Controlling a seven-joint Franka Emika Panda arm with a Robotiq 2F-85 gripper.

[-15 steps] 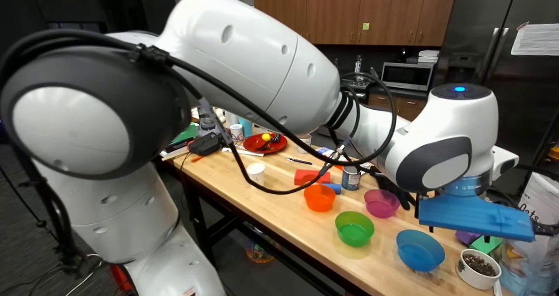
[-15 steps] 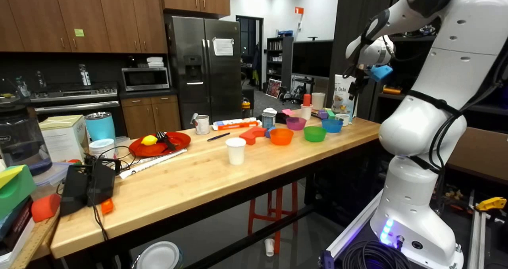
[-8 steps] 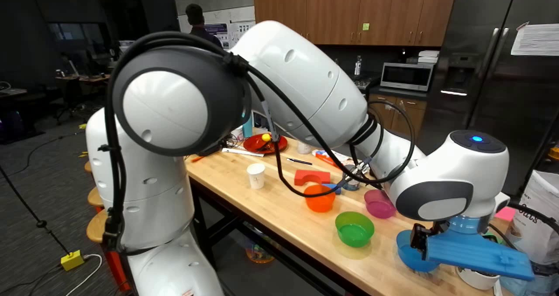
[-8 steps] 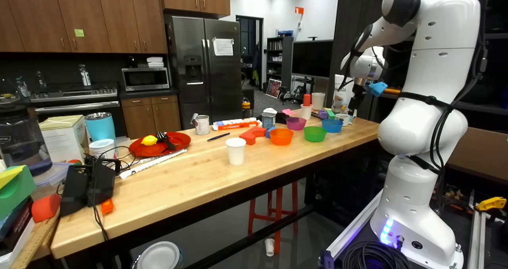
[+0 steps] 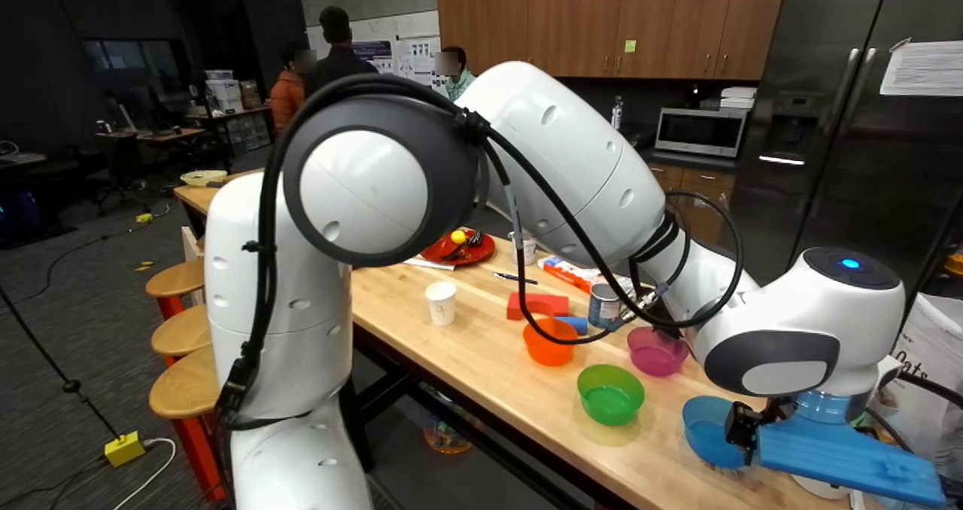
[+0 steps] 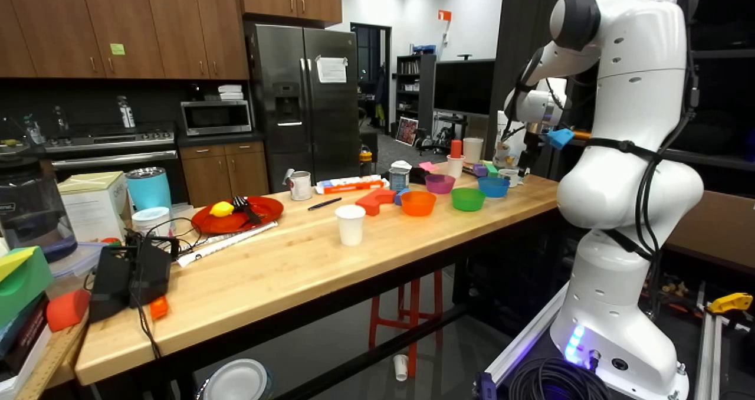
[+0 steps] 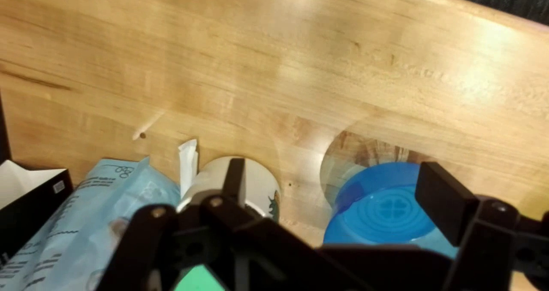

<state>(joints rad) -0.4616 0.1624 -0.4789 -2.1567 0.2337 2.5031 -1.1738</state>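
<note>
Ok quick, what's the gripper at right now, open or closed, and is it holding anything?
Gripper: open, jaws spread wide, holding nothing.

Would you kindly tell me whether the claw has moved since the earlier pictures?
Yes, downward: in an exterior view, the claw has come nearer the level of the unmoved blue bowl.

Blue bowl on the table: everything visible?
The blue bowl is round, open-topped and translucent, apparently plastic, its wall flaring to the rim. Concentric rings and a clover-like mark show in its bottom. It sits upright on the wooden table between the green bowl and the white bowl, apart from both. Nothing shows inside its visible part. The open gripper partly hides it in the wrist view; whether they touch is unclear.
</note>
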